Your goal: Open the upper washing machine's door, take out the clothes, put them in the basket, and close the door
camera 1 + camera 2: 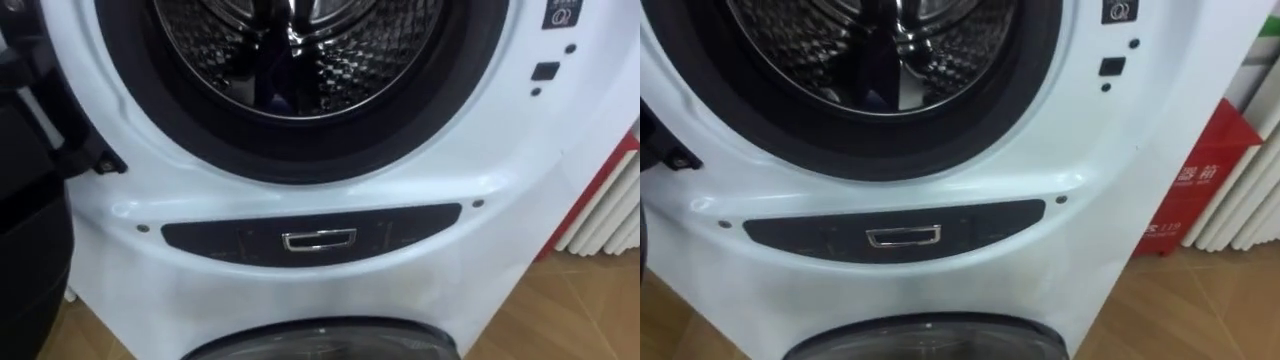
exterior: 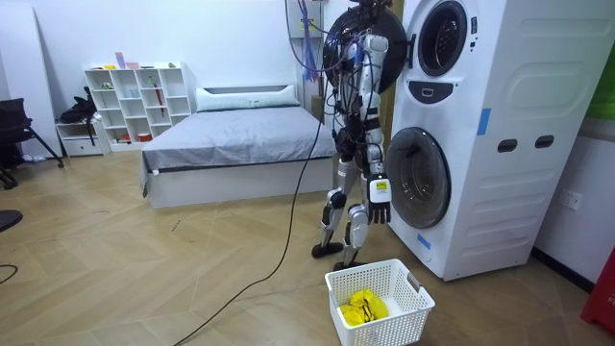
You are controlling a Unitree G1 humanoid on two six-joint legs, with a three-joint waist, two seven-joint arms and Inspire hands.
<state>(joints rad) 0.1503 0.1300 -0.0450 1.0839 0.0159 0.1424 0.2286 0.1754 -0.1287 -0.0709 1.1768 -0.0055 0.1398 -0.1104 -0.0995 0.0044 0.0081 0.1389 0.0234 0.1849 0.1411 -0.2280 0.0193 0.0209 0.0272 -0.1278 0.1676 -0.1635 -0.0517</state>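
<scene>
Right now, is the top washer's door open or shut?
Open. The eye views look straight into the shiny metal drum, with nothing across its round opening.

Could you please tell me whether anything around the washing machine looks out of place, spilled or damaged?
Nothing stands out. The washing machine stands straight, its upper door hangs open on an undamaged drum, the lower door is shut, and the white basket sits upright on the floor with a yellow cloth inside it.

A grey-covered bed [image 2: 235, 135] is seen by the far wall, with a white cube shelf [image 2: 135, 101] to its left and a black chair [image 2: 12, 130] further left. A red box [image 1: 1195, 185] and a white radiator [image 1: 1240, 205] are seen at the right.
</scene>
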